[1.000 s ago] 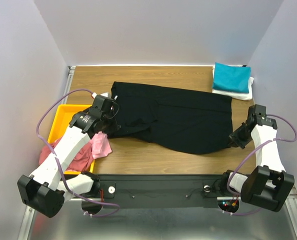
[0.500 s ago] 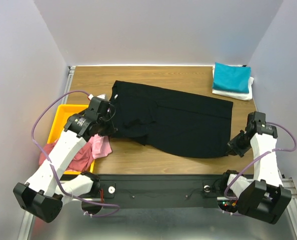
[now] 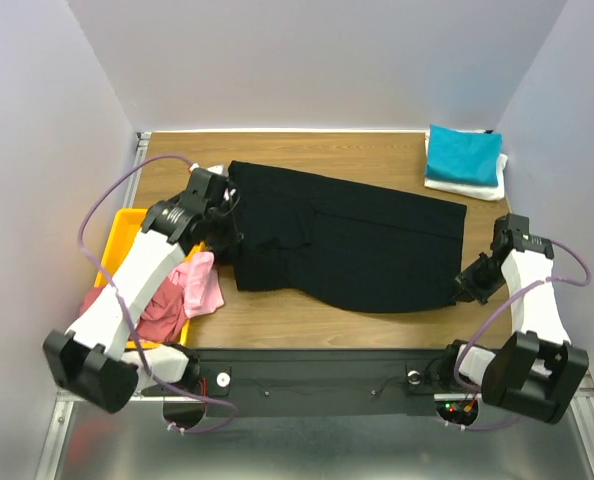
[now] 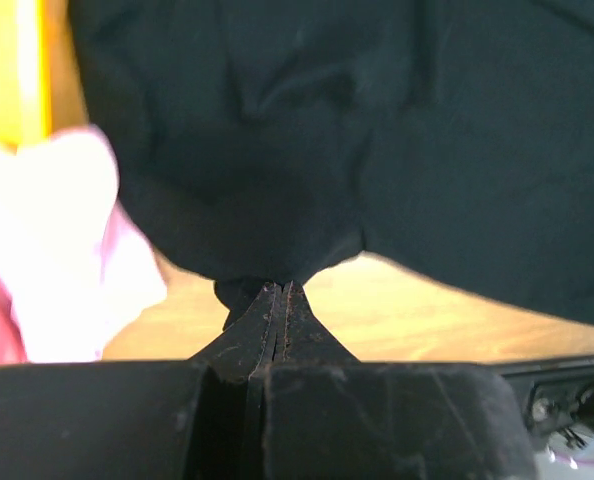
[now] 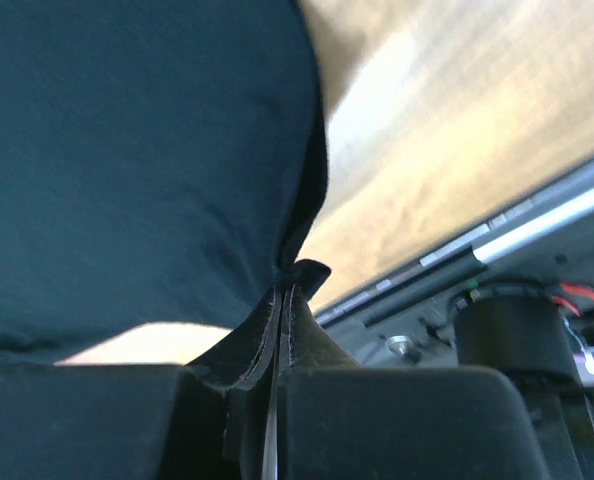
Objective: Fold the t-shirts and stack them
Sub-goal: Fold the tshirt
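Observation:
A large black t-shirt [image 3: 347, 235] lies spread across the wooden table. My left gripper [image 3: 227, 243] is shut on its left edge; the left wrist view shows the black t-shirt [image 4: 377, 130] pinched at the left gripper [image 4: 280, 288]. My right gripper [image 3: 459, 286] is shut on the shirt's near right corner, the black t-shirt [image 5: 127, 150] rising from the right gripper [image 5: 285, 288]. A folded teal t-shirt [image 3: 464, 154] lies on a white t-shirt [image 3: 477, 188] at the far right. A pink t-shirt [image 3: 201, 283] and a dusty red t-shirt [image 3: 157, 312] spill from the tray.
A yellow plastic tray [image 3: 119, 237] sits at the table's left edge. A black rail [image 3: 317, 380] with both arm bases runs along the near edge. Purple cables [image 3: 107, 205] loop off the arms. Grey walls close in the back and sides.
My left gripper has moved away from me, drawing the shirt's left edge with it. The right gripper has barely moved, and the shirt lies much as before.

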Robot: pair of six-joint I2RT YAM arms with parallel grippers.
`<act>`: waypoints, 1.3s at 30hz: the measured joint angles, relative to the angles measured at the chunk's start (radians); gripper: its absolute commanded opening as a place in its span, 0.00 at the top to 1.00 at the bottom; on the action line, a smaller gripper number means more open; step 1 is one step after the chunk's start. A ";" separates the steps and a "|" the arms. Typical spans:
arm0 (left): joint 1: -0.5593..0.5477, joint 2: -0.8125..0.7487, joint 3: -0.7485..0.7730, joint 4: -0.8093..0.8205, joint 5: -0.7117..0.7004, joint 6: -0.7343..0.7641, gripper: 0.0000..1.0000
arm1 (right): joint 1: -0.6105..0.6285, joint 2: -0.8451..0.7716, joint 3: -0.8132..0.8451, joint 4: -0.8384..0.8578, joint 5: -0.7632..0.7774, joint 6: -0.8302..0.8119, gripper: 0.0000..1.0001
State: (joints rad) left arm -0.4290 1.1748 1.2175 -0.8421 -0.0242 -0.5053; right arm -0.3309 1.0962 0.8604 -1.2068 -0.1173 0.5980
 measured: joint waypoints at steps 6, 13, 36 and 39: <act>0.028 0.198 0.143 0.077 0.049 0.092 1.00 | 0.001 0.149 0.032 0.127 -0.038 0.003 1.00; 0.065 0.455 0.381 0.113 0.081 0.176 1.00 | 0.005 0.332 0.121 0.264 -0.060 -0.008 1.00; 0.144 0.888 0.880 0.071 0.212 0.280 1.00 | 0.005 0.730 0.455 0.404 -0.019 -0.079 0.99; 0.162 0.890 0.893 0.067 0.224 0.279 1.00 | 0.005 0.730 0.467 0.405 -0.018 -0.079 1.00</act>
State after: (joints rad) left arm -0.2672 2.0651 2.1105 -0.7750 0.1997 -0.2260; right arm -0.3260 1.8259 1.3273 -0.8017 -0.1352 0.5190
